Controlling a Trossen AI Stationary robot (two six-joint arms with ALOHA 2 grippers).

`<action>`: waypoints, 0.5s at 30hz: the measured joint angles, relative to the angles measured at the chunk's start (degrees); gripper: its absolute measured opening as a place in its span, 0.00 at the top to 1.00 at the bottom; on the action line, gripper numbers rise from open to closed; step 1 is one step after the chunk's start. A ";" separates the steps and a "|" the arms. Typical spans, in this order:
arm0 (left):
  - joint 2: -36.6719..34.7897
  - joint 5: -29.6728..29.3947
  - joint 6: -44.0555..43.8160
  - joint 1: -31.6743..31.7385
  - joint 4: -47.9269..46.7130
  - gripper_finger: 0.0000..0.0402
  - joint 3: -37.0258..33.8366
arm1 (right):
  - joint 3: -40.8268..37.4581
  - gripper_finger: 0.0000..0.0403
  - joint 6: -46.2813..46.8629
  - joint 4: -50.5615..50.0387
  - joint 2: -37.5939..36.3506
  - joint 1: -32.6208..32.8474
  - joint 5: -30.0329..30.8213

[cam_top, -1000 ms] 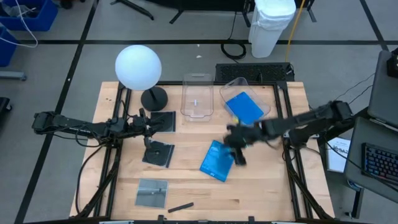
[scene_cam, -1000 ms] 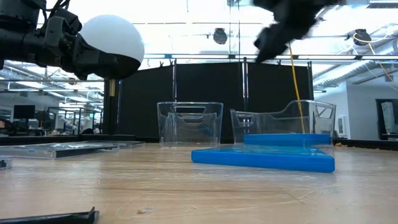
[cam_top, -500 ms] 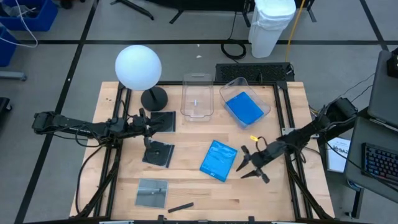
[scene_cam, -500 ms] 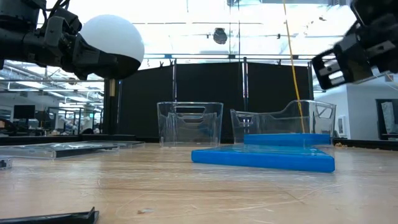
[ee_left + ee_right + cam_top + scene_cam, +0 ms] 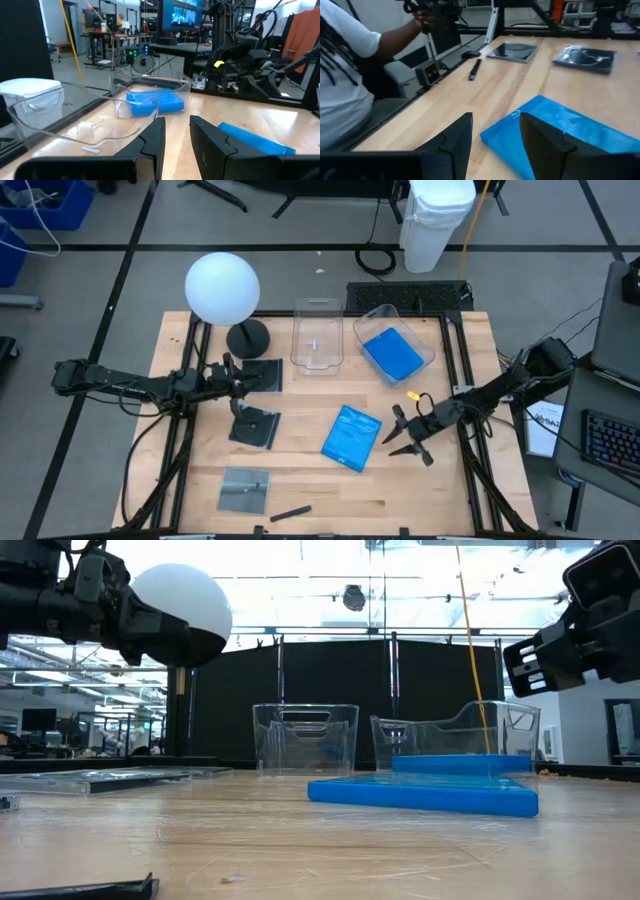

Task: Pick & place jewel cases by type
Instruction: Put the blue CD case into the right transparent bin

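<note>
The blue case (image 5: pixel 351 437) lies flat near the middle of the table in the high view, its long axis tilted a little off vertical, top end leaning toward the right of the frame; it has not shifted over the last second. What has changed is the right gripper (image 5: pixel 404 436): a second ago it hung over the case's upper right edge, half a second ago it had swung out to the right, and now it sits just right of the case, apart from it, fingers spread and holding nothing. A second blue case (image 5: pixel 392 352) rests inside the right-hand clear tub (image 5: pixel 425 343) at upper centre, long axis also tilted, unmoved. The other clear tub (image 5: pixel 318 310) beside it holds no case. Three dark cases lie on the left half: one (image 5: pixel 262 375) by the lamp base, one (image 5: pixel 255 427) below it, one (image 5: pixel 245 489) at lower left. The left gripper (image 5: pixel 234 380) is over the upper dark case, unmoved, fingers slightly parted with nothing between them. A white globe lamp (image 5: pixel 222 287) stands upper left; a small dark stick (image 5: pixel 290 512) lies at the bottom edge.
</note>
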 joint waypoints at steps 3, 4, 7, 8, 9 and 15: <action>0.02 0.02 -0.07 0.00 0.10 0.76 0.00 | 0.00 0.62 -0.50 -0.01 0.00 -1.10 1.43; 0.02 0.02 0.00 0.00 0.08 0.76 0.00 | 0.00 0.62 -0.38 -0.01 0.00 -1.40 2.25; 0.00 0.00 0.70 0.00 0.07 0.76 0.00 | 0.00 0.62 -0.18 -0.02 0.00 -2.01 4.80; 0.00 -0.02 0.75 0.00 0.03 0.76 0.00 | 0.00 0.62 -0.14 -0.02 0.00 -2.06 5.89; 0.02 -0.02 0.74 0.00 -0.01 0.76 0.00 | 0.00 0.62 -0.12 0.00 0.00 -2.15 7.00; 0.00 0.02 -4.23 0.00 -0.07 0.76 0.00 | 0.00 0.62 -0.36 0.45 0.02 -2.74 10.50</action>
